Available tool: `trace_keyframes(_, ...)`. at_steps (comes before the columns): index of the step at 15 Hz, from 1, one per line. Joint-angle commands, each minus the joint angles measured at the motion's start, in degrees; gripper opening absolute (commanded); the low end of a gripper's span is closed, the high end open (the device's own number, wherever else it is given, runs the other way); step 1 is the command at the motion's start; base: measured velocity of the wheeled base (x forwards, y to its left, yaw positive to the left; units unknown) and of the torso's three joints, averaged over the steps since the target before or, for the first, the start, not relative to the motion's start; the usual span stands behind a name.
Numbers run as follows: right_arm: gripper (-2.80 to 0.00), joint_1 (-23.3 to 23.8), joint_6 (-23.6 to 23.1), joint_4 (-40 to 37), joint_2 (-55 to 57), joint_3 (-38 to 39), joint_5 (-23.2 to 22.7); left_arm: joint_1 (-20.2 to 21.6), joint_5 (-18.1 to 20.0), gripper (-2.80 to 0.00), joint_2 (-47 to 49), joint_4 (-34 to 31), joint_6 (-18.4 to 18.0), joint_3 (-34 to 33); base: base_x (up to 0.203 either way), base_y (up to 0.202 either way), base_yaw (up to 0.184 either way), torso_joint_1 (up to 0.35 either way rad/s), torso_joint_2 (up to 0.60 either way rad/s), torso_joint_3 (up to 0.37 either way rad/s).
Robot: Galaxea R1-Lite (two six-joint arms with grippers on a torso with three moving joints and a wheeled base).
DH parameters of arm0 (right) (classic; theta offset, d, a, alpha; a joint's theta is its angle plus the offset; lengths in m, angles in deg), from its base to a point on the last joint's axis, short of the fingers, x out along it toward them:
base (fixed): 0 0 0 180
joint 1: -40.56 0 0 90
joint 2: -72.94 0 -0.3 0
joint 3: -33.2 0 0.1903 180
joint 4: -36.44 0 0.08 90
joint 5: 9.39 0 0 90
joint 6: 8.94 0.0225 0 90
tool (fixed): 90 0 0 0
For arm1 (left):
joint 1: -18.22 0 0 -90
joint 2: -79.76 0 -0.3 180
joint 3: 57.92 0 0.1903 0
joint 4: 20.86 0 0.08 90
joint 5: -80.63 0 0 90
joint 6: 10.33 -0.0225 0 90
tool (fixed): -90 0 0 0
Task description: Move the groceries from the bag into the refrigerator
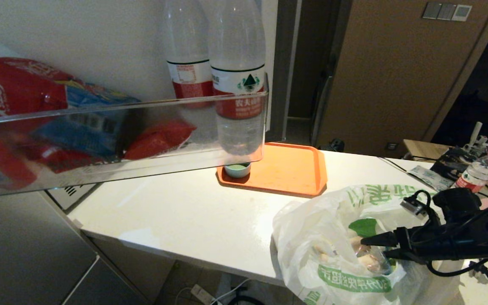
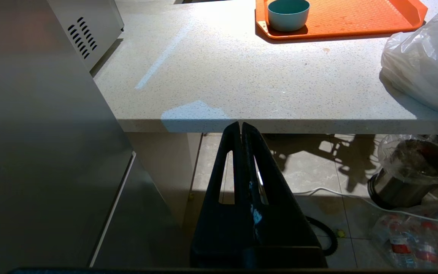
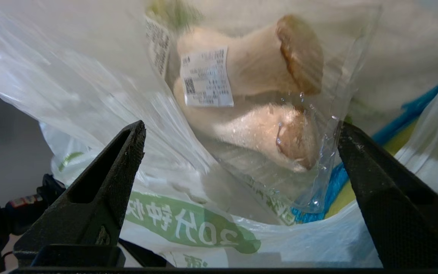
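Bag (image 1: 333,237): a crinkly, translucent white plastic shopping bag printed with green characters is sitting near the front edge of the white speckled counter (image 1: 176,212), its mouth gaping toward the right gripper.
Groceries: a clear film pack of two pale beige mushrooms (image 3: 253,99) with brown caps and a white printed label is lying inside the bag, water droplets clinging to the film; blue and yellow-green packaging is showing beneath it.
Right gripper (image 1: 379,246): black, wedge-shaped, textured fingers are standing wide apart at the bag's mouth, holding nothing; in the right wrist view the mushroom pack is lying between them.
Left gripper (image 2: 240,127): its two slotted black fingers are pressed together, gripping nothing, hanging below the counter's front edge, over the tiled floor.
Refrigerator (image 2: 32,152): brushed grey steel is filling one side of the left wrist view; in the head view a clear door shelf (image 1: 121,131) is carrying two water bottles (image 1: 237,84) and red and blue packets.
Tray (image 1: 290,169): a flat orange plastic tray is resting farther back on the counter, a small teal bowl (image 2: 288,14) on its corner.
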Motion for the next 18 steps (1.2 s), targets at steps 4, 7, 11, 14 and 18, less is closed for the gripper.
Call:
trace_keyframes(4,0.0,0.2,-1.3,0.1,0.4,3.4,-0.5,0.0,0.1,-2.8,0.0,0.0,-0.1,0.0,0.0,0.0,0.0,0.0,0.0,0.0)
trace_keyframes(7,0.0,0.3,-1.6,1.1,1.9,3.7,-0.7,0.0,0.1,-2.8,0.0,0.0,-0.2,0.0,0.0,0.0,0.0,0.0,0.0,0.0)
trace_keyframes(11,0.0,1.4,-1.6,6.7,4.8,4.8,-0.6,0.0,0.1,-2.8,0.0,0.0,-0.3,0.0,0.0,0.0,0.0,0.0,0.0,0.0)
trace_keyframes(14,0.0,1.8,-1.6,6.8,4.7,4.3,-5.1,0.0,0.1,-2.8,0.1,0.0,-0.3,0.0,0.0,0.0,0.0,0.0,0.0,0.0)
trace_keyframes(18,0.0,1.8,-1.7,6.8,4.5,3.1,-9.8,0.0,0.1,-2.8,0.1,0.0,-0.4,0.0,0.0,0.0,0.0,0.0,0.0,0.0)
